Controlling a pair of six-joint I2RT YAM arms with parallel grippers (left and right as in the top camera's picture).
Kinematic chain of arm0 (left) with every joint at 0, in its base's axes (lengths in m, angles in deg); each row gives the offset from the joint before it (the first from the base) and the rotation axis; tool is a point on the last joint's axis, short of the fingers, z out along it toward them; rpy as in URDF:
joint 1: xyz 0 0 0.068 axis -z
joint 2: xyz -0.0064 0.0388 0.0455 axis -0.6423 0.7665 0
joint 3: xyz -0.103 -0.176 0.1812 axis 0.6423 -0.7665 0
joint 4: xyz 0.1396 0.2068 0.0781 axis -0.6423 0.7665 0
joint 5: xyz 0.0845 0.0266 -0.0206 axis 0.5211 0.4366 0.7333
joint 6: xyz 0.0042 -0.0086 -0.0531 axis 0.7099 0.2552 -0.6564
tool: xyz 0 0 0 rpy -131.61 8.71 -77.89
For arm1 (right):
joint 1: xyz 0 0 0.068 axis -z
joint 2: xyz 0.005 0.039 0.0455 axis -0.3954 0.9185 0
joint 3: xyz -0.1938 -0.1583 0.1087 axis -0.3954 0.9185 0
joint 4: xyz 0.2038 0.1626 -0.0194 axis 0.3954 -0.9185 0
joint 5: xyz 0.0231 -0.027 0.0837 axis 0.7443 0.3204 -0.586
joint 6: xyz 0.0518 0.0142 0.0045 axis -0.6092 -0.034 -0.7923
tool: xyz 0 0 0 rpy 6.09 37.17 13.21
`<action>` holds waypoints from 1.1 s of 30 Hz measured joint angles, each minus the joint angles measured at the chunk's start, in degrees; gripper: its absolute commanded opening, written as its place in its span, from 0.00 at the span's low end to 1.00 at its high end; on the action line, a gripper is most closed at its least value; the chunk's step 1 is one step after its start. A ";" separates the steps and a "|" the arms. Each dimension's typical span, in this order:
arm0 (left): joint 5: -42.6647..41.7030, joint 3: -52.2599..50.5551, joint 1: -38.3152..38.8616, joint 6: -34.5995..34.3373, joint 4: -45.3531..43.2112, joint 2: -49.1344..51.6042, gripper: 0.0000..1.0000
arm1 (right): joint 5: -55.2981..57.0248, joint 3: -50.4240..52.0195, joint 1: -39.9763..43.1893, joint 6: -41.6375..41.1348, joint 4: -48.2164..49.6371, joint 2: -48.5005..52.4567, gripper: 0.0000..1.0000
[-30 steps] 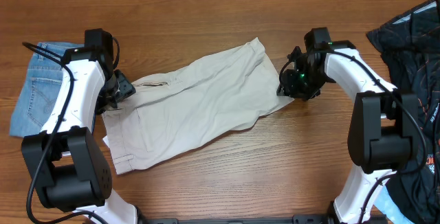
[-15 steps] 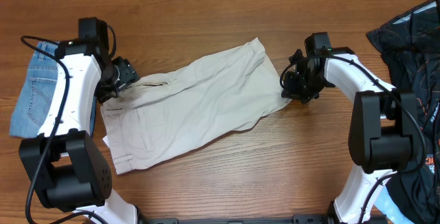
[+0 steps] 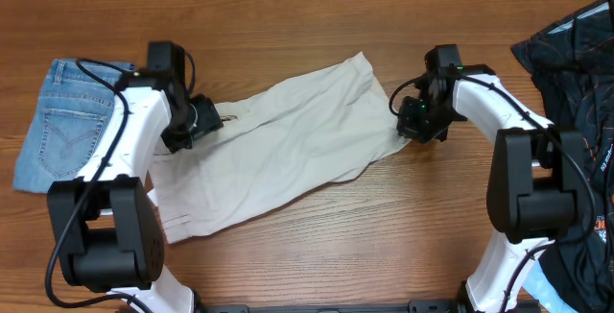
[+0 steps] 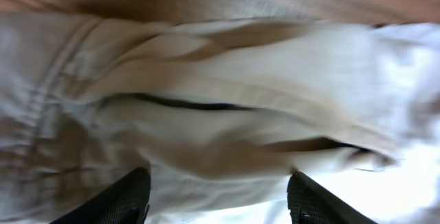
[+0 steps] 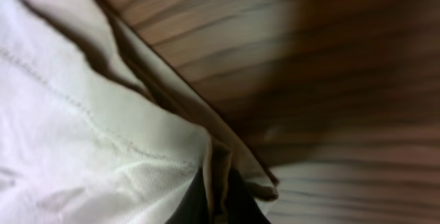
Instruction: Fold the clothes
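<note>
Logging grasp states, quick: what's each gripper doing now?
Left gripper: open, fingers apart over the shorts.
Right gripper: closed on the shorts' hem.

Bare table (image 3: 317,25) lies open behind and in front of the shorts (image 3: 288,150); jeans (image 3: 67,131) crowd my left side, a black garment (image 3: 576,83) my right.

You'll see the cream shorts (image 3: 288,150) lying flat but rumpled, slanting across the counter (image 3: 384,246), waistband end near the folded jeans (image 3: 67,131).
</note>
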 measured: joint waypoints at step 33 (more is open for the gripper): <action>-6.82 -11.52 0.13 -3.26 -33.44 4.31 0.74 | 7.80 -0.61 14.67 -11.89 -9.88 -0.57 0.04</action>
